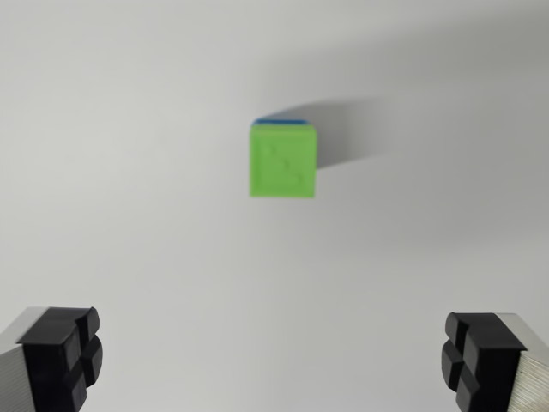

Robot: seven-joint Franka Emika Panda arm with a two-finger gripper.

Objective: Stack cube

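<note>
Green is what I see first in the wrist view: a green cube sits on the plain white table, a bit above the middle of the picture. A thin strip of blue peeks out along its top edge. I think that is a blue cube under the green one, but only that strip shows, so I cannot be sure. The picture is a little blurry.

My claw is at the bottom of the view. Its two black fingertips are far apart, one in each bottom corner, and nothing is between them. The claw is wide and empty.

The green cube is well away from the claw, up ahead of it and about midway between the two tips from side to side. It touches neither tip.

My guess is that the green cube already sits on the blue one, so the stacking looks done or nearly done. If so, my next move is just to lift away gently and not bump the stack. If the cubes are not lined up well, I would need to come back over the green cube and fix it.
</note>
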